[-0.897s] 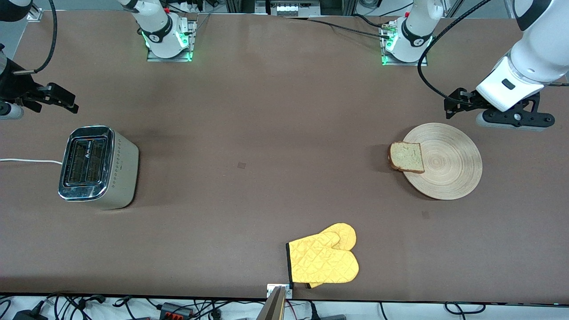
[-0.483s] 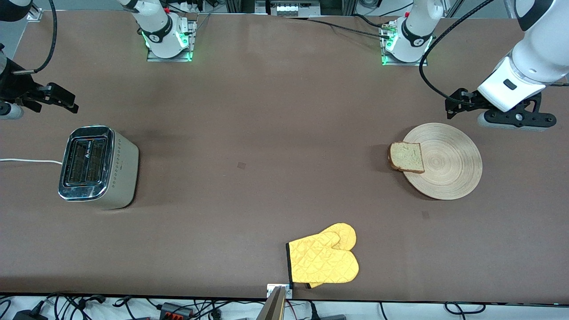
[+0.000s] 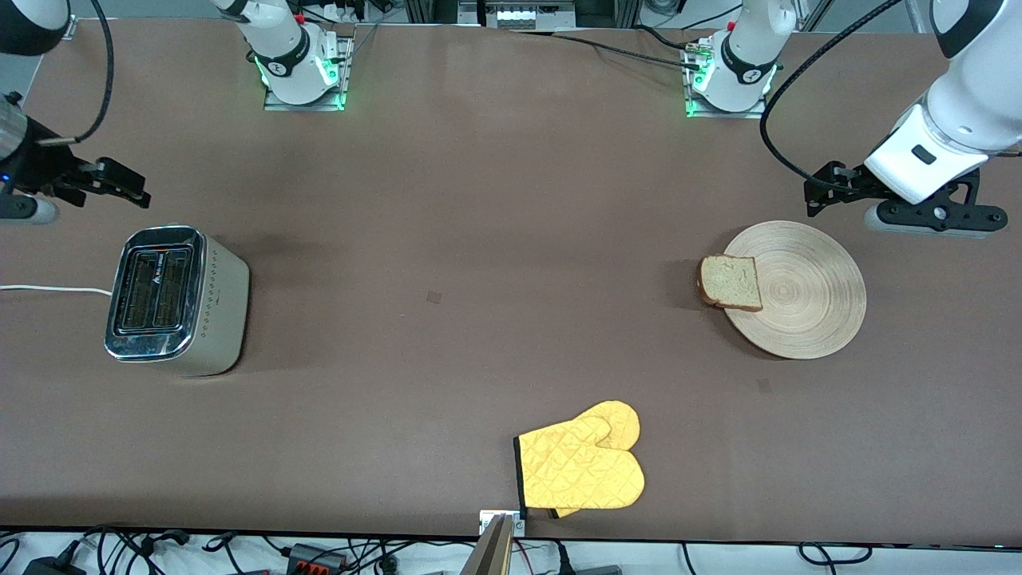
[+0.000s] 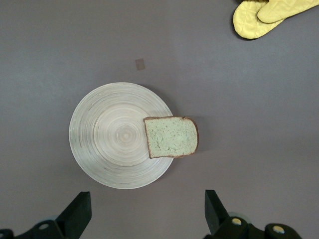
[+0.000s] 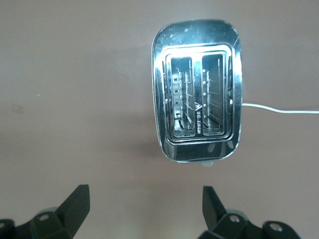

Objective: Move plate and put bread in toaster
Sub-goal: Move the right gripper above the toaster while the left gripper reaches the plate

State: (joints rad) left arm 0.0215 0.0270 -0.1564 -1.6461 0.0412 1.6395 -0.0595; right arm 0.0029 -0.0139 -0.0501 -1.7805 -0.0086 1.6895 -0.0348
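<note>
The round light-wood plate (image 3: pixel 806 295) lies on the table toward the left arm's end. The bread (image 3: pixel 730 282) rests half on the plate's rim, overhanging toward the table's middle. Both show in the left wrist view: plate (image 4: pixel 112 137), bread (image 4: pixel 172 137). My left gripper (image 3: pixel 932 217) hangs open and empty over the table just off the plate's edge (image 4: pixel 147 214). The silver toaster (image 3: pixel 172 299) stands at the right arm's end, both slots empty (image 5: pixel 197 119). My right gripper (image 3: pixel 24 209) hangs open and empty over the table beside the toaster (image 5: pixel 144 206).
A yellow oven mitt (image 3: pixel 583 467) lies near the table's front edge at mid-table, and it shows in the left wrist view (image 4: pixel 269 15). The toaster's white cord (image 3: pixel 48 289) runs off the table's end. The arm bases (image 3: pixel 299 72) stand along the back edge.
Both grippers have shifted only slightly. The left one drifted a little toward its end of the table, the right one a little toward the table's middle. Plate, bread and toaster have not moved.
</note>
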